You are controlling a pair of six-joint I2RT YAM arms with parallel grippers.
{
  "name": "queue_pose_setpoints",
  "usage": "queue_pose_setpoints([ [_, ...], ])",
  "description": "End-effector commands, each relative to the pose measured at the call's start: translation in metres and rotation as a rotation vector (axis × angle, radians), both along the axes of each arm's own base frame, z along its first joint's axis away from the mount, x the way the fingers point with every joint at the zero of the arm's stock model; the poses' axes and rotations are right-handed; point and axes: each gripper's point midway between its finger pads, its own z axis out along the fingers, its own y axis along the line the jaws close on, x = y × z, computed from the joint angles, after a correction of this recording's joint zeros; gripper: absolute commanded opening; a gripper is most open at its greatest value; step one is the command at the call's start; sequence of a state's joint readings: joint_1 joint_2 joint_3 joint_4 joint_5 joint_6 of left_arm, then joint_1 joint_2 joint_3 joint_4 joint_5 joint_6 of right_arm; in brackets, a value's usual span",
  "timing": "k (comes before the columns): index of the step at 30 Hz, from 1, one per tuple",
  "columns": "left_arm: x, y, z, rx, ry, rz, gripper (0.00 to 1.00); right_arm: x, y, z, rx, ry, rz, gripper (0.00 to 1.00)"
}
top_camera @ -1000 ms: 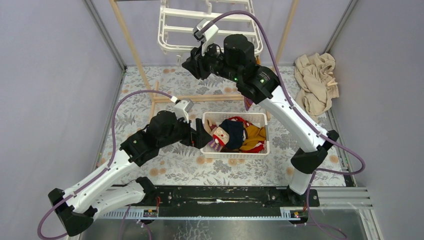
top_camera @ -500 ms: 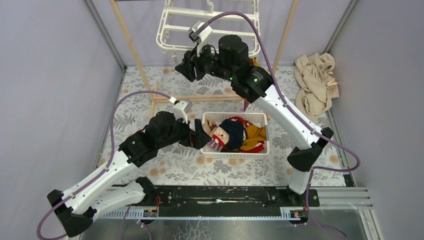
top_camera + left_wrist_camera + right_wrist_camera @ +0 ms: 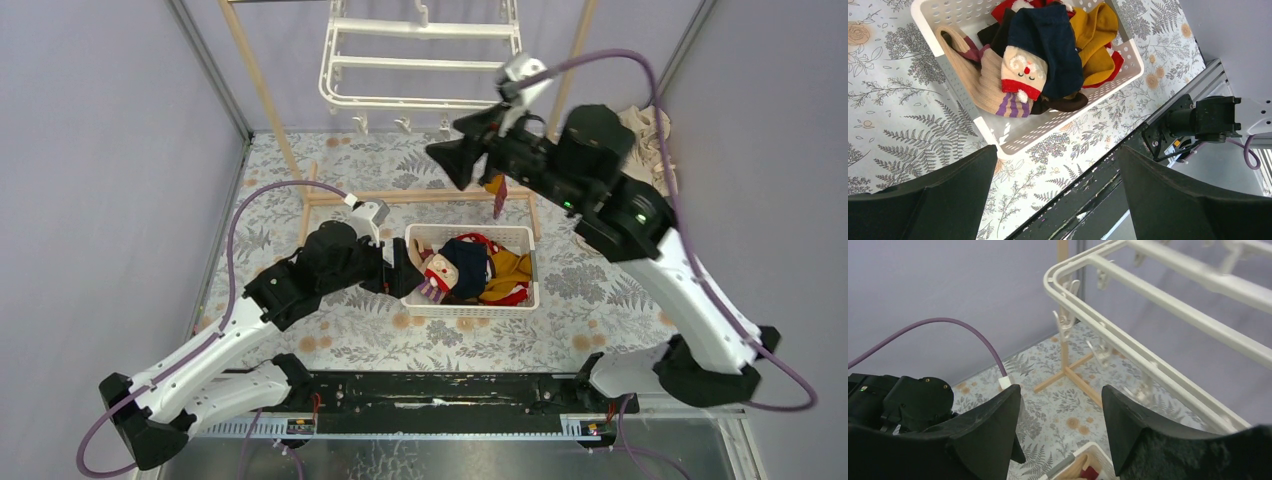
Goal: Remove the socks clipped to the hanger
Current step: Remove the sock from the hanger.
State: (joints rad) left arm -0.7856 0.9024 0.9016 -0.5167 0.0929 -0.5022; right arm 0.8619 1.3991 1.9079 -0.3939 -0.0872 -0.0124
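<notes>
The patterned surface spread under everything. The hanger hung high at the back, the clips we could see along its near edge bare. The white basket sat mid-surface. The right claw hovered just below the hanger's near edge, jaws apart and empty; the left claw gaped wide beside the basket. Most socks lay piled in the basket. One dark red sock dangled under the right arm, its clip hidden from us. We judged that closing on frame or clip instead of cloth would yank the hanger swinging.
</notes>
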Motion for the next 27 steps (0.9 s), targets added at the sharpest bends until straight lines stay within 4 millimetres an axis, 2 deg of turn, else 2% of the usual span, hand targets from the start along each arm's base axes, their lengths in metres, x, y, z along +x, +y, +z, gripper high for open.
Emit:
queue_pose_setpoints([
  [1, 0.003, -0.005, 0.018, -0.029, -0.034, -0.009, 0.98, 0.000, -0.054, 0.005, 0.019, -0.001, -0.204, 0.68],
  [4, 0.004, -0.007, 0.018, -0.028, -0.031, -0.014, 0.98, 0.006, -0.086, -0.003, 0.025, 0.036, -0.328, 0.70],
  [7, 0.004, -0.009, 0.019, -0.030, -0.028, -0.020, 0.98, 0.020, -0.123, -0.013, 0.052, 0.082, -0.444, 0.71],
  [10, 0.004, -0.009, 0.020, -0.033, -0.027, -0.019, 0.98, 0.047, -0.168, -0.043, 0.077, 0.153, -0.588, 0.72],
  [13, 0.004, -0.010, 0.021, -0.036, -0.026, -0.019, 0.98, 0.070, -0.198, -0.078, 0.126, 0.239, -0.650, 0.73],
  [16, 0.003, -0.010, 0.022, -0.038, -0.026, -0.021, 0.98, 0.085, -0.207, -0.110, 0.194, 0.311, -0.612, 0.74],
  [19, 0.002, -0.007, 0.022, -0.035, -0.027, -0.018, 0.98, 0.096, -0.207, -0.129, 0.235, 0.329, -0.574, 0.75],
  [27, 0.000, -0.004, 0.018, -0.028, -0.024, -0.012, 0.98, 0.114, -0.194, -0.139, 0.252, 0.235, -0.492, 0.76],
])
